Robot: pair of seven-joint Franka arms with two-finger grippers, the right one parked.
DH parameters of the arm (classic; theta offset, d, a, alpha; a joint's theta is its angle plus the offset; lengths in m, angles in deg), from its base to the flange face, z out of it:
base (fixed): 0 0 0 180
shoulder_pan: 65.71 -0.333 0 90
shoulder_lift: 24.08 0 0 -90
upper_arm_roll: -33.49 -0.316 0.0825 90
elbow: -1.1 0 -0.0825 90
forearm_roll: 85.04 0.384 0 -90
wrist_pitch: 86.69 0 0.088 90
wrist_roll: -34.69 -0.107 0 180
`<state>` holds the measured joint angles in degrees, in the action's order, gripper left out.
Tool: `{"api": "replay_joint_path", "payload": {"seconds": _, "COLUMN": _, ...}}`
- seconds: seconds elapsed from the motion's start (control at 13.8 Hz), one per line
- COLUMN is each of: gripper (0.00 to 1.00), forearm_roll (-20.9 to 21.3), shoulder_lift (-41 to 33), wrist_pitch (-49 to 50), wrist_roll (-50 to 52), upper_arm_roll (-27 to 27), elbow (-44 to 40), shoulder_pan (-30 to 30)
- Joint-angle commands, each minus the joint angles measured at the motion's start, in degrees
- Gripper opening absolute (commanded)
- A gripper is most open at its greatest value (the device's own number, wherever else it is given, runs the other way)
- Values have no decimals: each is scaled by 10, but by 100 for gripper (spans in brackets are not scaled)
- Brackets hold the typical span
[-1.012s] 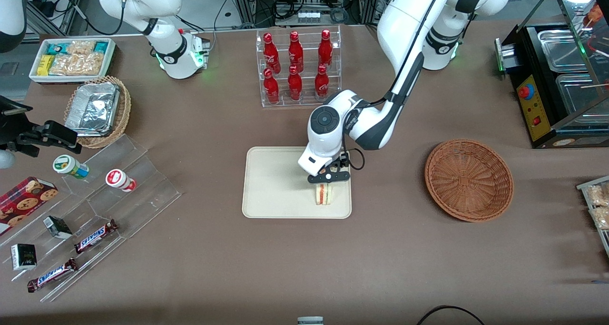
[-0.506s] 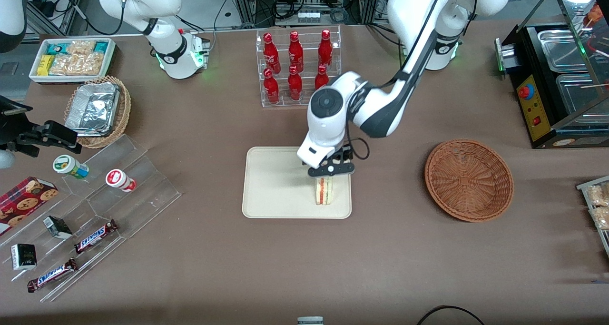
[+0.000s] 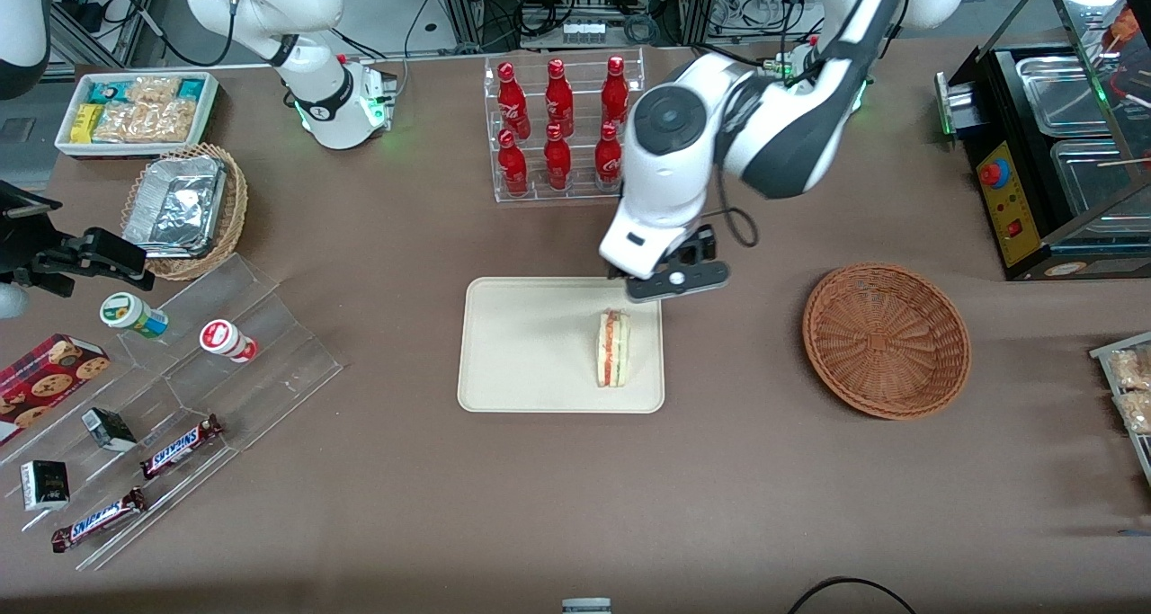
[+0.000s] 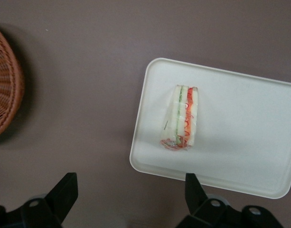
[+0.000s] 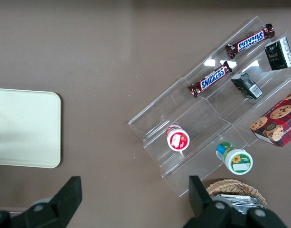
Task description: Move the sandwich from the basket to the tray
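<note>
While the sandwich lies on the cream tray, close to the tray edge nearest the wicker basket, the left arm's pincer hangs above the tray's rim farthest from the front camera, its fingers spread wide and holding nothing. Seen from the left wrist, the sandwich shows its red and green filling, resting flat on the tray with the basket well apart on the brown table. Nothing lies in the basket.
</note>
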<state>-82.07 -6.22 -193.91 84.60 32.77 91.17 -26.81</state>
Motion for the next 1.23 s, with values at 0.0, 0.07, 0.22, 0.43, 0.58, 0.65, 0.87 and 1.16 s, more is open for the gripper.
{"api": "replay_joint_path", "payload": {"seconds": 0.0, "gripper": 100, "forearm_roll": 3, "shoulder_lift": -40, "wrist_pitch": 21, "wrist_roll": 2, "upper_arm_roll": 3, "elbow": 10, "shoulder_pan": -22}}
{"api": "replay_joint_path", "payload": {"seconds": 0.07, "gripper": 100, "forearm_roll": 5, "shoulder_lift": -49, "wrist_pitch": 28, "wrist_roll": 1, "upper_arm_roll": 3, "elbow": 11, "shoulder_pan": -29}}
{"api": "replay_joint_path", "payload": {"seconds": 0.22, "gripper": 100, "forearm_roll": 6, "shoulder_lift": -64, "wrist_pitch": 53, "wrist_roll": -2, "upper_arm_roll": 3, "elbow": 11, "shoulder_pan": -43}}
{"api": "replay_joint_path", "payload": {"seconds": 0.43, "gripper": 100, "forearm_roll": 7, "shoulder_lift": -79, "wrist_pitch": 71, "wrist_roll": -27, "upper_arm_roll": 3, "elbow": 11, "shoulder_pan": -63}}
{"api": "replay_joint_path", "payload": {"seconds": 0.58, "gripper": 100, "forearm_roll": 7, "shoulder_lift": -86, "wrist_pitch": 80, "wrist_roll": -35, "upper_arm_roll": 3, "elbow": 11, "shoulder_pan": -76}}
{"api": "replay_joint_path", "payload": {"seconds": 0.65, "gripper": 100, "forearm_roll": 7, "shoulder_lift": -91, "wrist_pitch": 85, "wrist_roll": -46, "upper_arm_roll": 3, "elbow": 12, "shoulder_pan": -85}}
{"api": "replay_joint_path", "payload": {"seconds": 0.87, "gripper": 100, "forearm_roll": 5, "shoulder_lift": -113, "wrist_pitch": 122, "wrist_roll": -99, "upper_arm_roll": 3, "elbow": 12, "shoulder_pan": -116}}
{"api": "replay_joint_path", "payload": {"seconds": 1.16, "gripper": 100, "forearm_roll": 0, "shoulder_lift": -142, "wrist_pitch": 158, "wrist_roll": -166, "upper_arm_roll": 3, "elbow": 12, "shoulder_pan": -169}}
